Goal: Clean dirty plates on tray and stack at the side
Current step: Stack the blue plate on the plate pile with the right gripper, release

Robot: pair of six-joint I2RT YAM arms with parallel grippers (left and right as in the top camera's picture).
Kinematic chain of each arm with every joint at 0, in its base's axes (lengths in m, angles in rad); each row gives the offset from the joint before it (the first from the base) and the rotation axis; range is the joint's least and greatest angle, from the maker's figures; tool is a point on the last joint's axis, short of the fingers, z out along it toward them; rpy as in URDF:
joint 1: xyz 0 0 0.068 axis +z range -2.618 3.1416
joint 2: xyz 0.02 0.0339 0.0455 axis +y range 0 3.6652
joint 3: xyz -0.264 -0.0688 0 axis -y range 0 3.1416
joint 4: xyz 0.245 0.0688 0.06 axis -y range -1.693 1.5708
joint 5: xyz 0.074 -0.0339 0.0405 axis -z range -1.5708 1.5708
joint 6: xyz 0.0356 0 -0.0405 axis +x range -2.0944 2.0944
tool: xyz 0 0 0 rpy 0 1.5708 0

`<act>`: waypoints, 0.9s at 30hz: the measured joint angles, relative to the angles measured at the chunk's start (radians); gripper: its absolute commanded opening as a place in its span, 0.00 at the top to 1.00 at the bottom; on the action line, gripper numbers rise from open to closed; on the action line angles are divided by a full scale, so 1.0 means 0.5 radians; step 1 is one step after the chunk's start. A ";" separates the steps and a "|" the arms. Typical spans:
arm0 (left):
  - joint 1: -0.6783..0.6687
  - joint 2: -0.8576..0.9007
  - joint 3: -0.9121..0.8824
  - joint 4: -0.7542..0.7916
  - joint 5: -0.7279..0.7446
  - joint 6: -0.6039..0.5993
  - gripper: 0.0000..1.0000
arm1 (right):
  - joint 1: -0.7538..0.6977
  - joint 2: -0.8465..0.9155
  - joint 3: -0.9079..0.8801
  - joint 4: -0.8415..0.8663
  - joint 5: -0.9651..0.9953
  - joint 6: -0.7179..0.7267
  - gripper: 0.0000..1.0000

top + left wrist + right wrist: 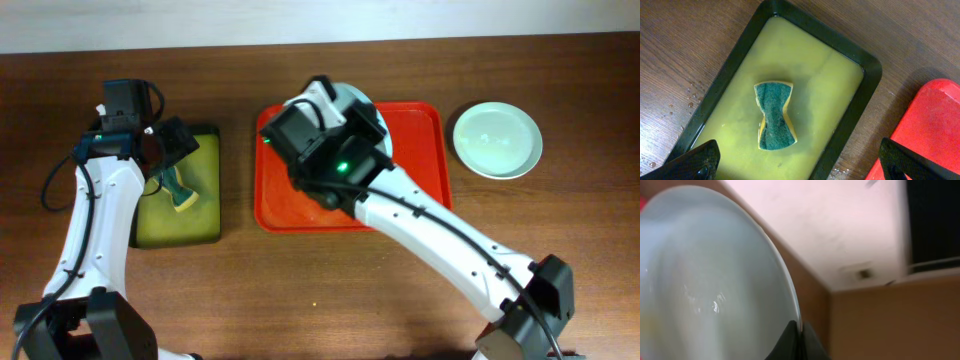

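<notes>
Right gripper (797, 339): clenched on the rim of the held plate (715, 280), both fingers nipping the edge.
Held plate: pale, tipped steeply so that its face rises up and away from the fingers. It hangs over the far edge of the red tray (420, 150), lifted off it as far as the overhead view shows. A faint yellowish tinge shows low on its face; whether that is dirt I cannot tell.
Left gripper (800, 150): released, fingers spread wide and holding nothing.
Sponge (775, 116): green-topped and yellow-sided, lying flat straight ahead of the left gripper, between its open fingers but not touched by them. It sits in the small black-rimmed tray (872, 70), whose inside is yellow-green.
Second plate (497, 140): pale green, on the bare table (560, 60), off to the right gripper's outer side and just beyond the red tray.
Third plate: not visible; the right arm covers much of the red tray.
Step in hand: probably carrying the held plate to the second plate to stack it while the left arm waits above the sponge.
Next move: the right gripper likely needs to set the held plate down on the second plate, then open. The right gripper must keep its pinch firm until then, since a rim grip on a tilted plate could slip on the way.
</notes>
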 measured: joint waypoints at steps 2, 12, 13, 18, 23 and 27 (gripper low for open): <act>0.000 0.000 0.000 0.001 0.000 0.000 0.01 | 0.063 -0.001 0.002 0.188 0.178 -0.356 0.96; 0.000 0.000 0.000 -0.002 0.000 0.000 0.01 | -0.074 -0.005 0.024 0.063 -0.037 -0.430 0.96; 0.000 0.000 0.000 -0.002 0.000 0.000 0.01 | -0.259 -0.002 0.024 -0.072 -0.433 -0.224 0.96; 0.000 0.000 0.000 -0.001 -0.001 0.000 0.01 | -1.267 0.012 0.021 -0.196 -2.260 0.262 0.96; 0.000 0.000 0.000 -0.001 0.001 0.000 0.00 | -2.136 0.012 -0.029 -0.246 -2.824 0.501 0.96; 0.000 0.000 0.000 -0.001 0.001 0.000 0.01 | -2.593 0.083 -0.178 -0.065 -2.882 0.597 0.96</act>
